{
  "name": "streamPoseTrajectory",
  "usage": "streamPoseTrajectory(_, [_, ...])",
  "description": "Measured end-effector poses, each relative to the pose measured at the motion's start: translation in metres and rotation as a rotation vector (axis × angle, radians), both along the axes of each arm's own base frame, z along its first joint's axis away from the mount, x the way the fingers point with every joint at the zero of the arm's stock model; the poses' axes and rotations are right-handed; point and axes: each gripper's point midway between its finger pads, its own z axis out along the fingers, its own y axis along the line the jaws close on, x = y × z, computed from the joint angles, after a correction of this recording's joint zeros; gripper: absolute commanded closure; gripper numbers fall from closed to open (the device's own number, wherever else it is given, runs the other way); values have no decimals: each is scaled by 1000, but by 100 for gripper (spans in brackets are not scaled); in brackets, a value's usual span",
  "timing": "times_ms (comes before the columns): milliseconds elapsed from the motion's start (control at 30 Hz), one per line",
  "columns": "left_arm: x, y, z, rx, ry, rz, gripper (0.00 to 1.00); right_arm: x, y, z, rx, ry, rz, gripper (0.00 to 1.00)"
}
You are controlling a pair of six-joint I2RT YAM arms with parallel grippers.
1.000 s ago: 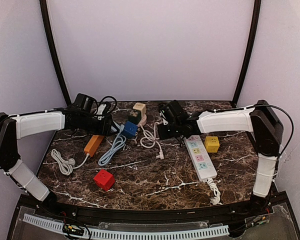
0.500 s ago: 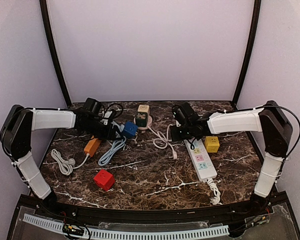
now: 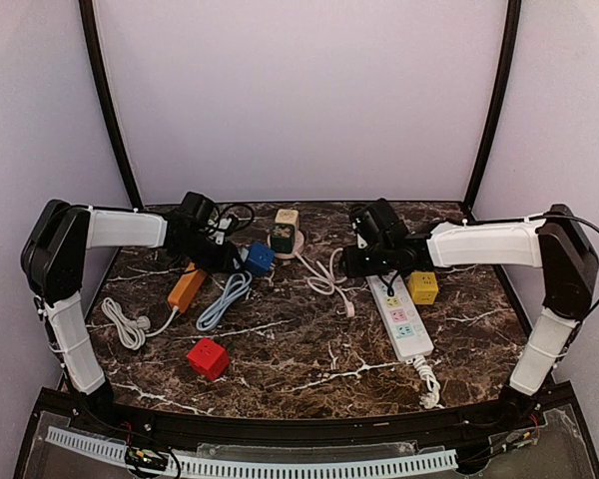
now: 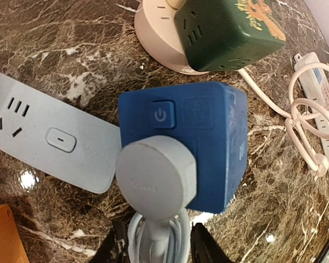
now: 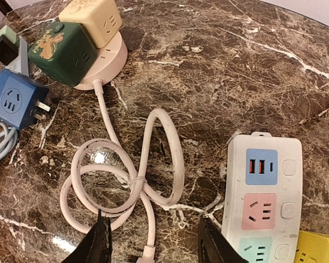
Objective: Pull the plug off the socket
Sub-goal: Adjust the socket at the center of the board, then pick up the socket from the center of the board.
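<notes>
A round grey plug (image 4: 156,178) sits in the side of a blue cube socket (image 4: 208,142) that lies on the marble table. My left gripper (image 4: 156,241) is closing around the plug's neck and looped pale cord, one finger on each side. From above, the blue cube (image 3: 259,257) lies just right of the left gripper (image 3: 235,261). My right gripper (image 5: 153,238) stands open over a coiled white cord (image 5: 148,175) lying on the table, gripping nothing. In that view the blue cube (image 5: 13,104) shows bare prongs on its right face.
A green cube (image 4: 227,33) and a cream cube (image 5: 93,16) stand on a round beige base (image 4: 159,38). A grey strip (image 4: 49,137) lies left of the blue cube. Also on the table: orange strip (image 3: 187,287), red cube (image 3: 208,357), white power strip (image 3: 399,314), yellow cube (image 3: 423,287).
My left arm reached farther toward the blue cube and its jaws narrowed onto the plug's cord. My right arm swung right, dragging the white cord along, then opened its jaws and released it.
</notes>
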Motion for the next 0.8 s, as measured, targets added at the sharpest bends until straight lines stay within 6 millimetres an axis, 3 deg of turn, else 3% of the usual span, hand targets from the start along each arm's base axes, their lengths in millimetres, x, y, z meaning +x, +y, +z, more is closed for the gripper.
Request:
streamPoseTrajectory(167, [-1, 0, -9, 8, 22, 3, 74, -3, -3, 16, 26, -26, -2, 52])
streamPoseTrajectory(267, [-1, -1, -9, -1, 28, 6, 93, -4, -4, 26, 41, -41, -2, 52])
streamPoseTrajectory(333, [-1, -3, -8, -13, 29, 2, 99, -5, -5, 30, 49, -47, -3, 51])
streamPoseTrajectory(633, [-10, -12, -3, -84, 29, -39, 99, -20, 0, 48, 121, -52, 63, 32])
streamPoseTrajectory(800, [-34, -15, 24, -150, -27, -122, 99, -42, 16, 65, 230, -60, 209, 16])
